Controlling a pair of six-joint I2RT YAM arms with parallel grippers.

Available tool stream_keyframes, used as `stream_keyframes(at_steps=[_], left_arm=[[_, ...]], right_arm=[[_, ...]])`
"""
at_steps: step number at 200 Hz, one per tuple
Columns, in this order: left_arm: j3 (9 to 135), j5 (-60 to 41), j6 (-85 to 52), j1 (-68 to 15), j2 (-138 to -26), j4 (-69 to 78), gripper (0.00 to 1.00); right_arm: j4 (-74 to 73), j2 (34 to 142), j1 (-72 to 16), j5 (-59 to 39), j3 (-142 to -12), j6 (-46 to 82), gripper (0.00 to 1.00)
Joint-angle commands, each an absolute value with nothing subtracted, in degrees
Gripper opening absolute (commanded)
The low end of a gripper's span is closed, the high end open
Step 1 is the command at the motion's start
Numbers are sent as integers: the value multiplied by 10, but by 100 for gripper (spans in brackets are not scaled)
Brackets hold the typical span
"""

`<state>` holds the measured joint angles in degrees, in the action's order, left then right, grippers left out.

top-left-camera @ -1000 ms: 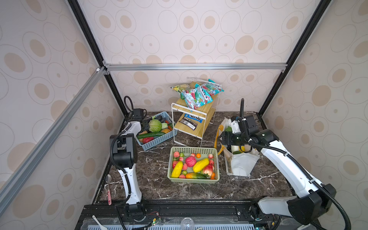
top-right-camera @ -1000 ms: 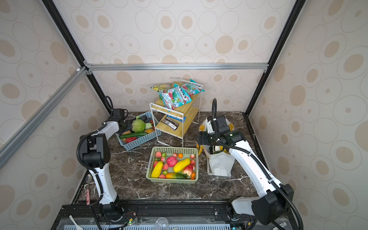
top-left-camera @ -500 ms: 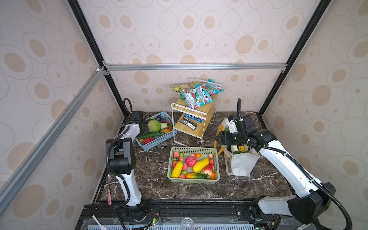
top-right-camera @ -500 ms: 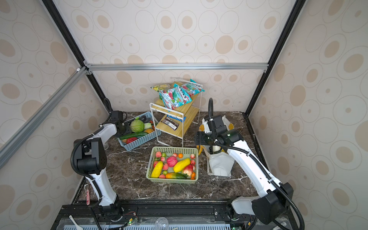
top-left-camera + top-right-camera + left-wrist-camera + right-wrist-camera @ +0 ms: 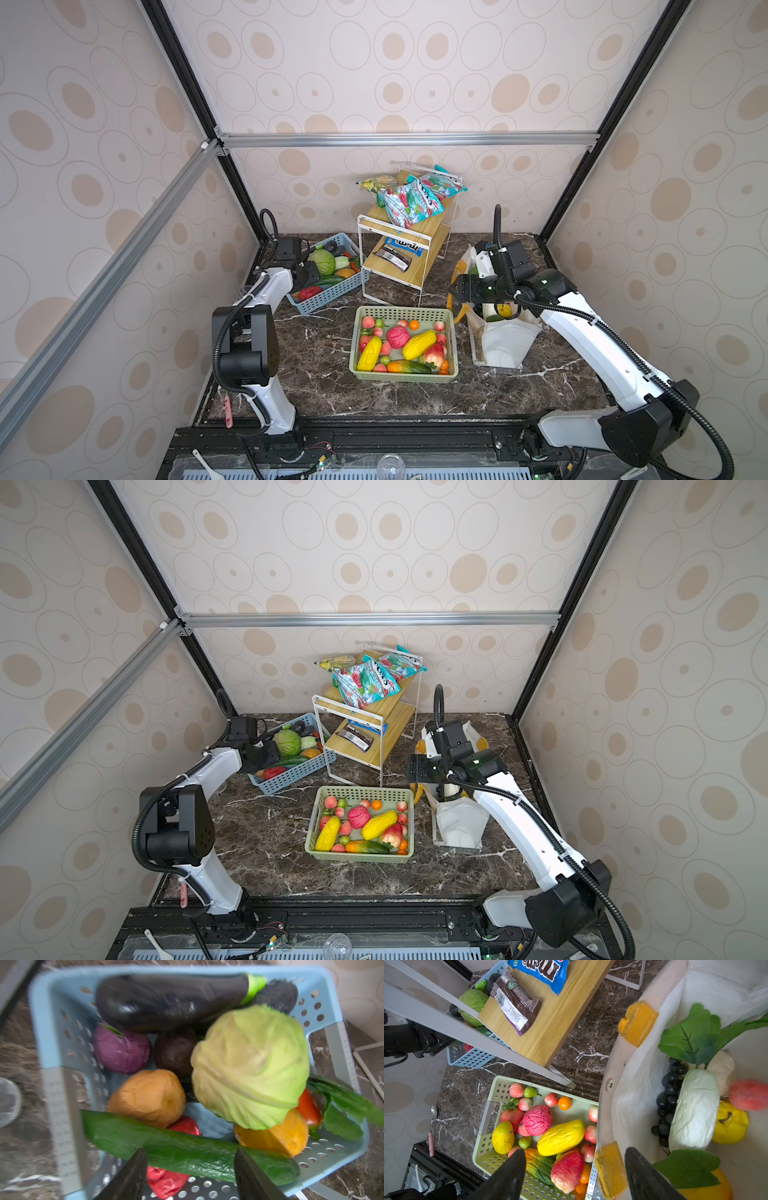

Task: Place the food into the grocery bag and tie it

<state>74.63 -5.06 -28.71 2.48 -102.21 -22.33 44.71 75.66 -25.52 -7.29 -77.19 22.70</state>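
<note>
My left gripper [image 5: 190,1151] [image 5: 309,274] hangs open over the blue basket [image 5: 41,1022], both fingers just above a long green cucumber [image 5: 124,1130]. Beside the cucumber lie a pale green cabbage [image 5: 249,1064], a dark eggplant [image 5: 166,999] and an orange potato-like piece [image 5: 147,1097]. The white grocery bag [image 5: 503,345] [image 5: 629,1088] stands at the right with its mouth open. It holds a white bulb [image 5: 695,1107], dark grapes [image 5: 668,1093], a yellow pepper [image 5: 731,1124] and greens [image 5: 691,1036]. My right gripper [image 5: 575,1150] [image 5: 457,286] is open, astride the bag's rim at a yellow patch [image 5: 610,1169].
A green basket [image 5: 415,378] of toy fruit sits mid-table, just left of the bag. Behind it stands a white-framed wooden shelf rack [image 5: 399,257] with snack packets [image 5: 411,195]. The blue basket [image 5: 328,297] lies at the back left, near the wall.
My left gripper has opened wider and moved toward the front, over the blue basket. My right gripper has shifted slightly left at the bag's rim, still open.
</note>
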Motion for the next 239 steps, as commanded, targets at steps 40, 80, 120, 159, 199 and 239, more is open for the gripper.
stream_keyframes(at_steps=[40, 80, 120, 159, 199, 239], left_arm=[[767, -43, -317, -6, -1065, -198, 62], [762, -80, -347, -26, -1076, -161, 62], [780, -88, -355, -46, -1088, -153, 62], [783, -36, -348, -47, -1058, -164, 60], [739, 28, -392, -47, -1015, -149, 55], [699, 68, -404, -47, -988, -146, 50]], right_arm=[[451, 743, -260, -59, -763, 226, 78], [449, 740, -260, -60, -759, 228, 78], [449, 737, -260, -62, -757, 228, 78], [451, 730, -260, -58, -751, 226, 78], [446, 731, -261, -65, -746, 229, 78], [448, 727, -262, -61, -745, 228, 78]])
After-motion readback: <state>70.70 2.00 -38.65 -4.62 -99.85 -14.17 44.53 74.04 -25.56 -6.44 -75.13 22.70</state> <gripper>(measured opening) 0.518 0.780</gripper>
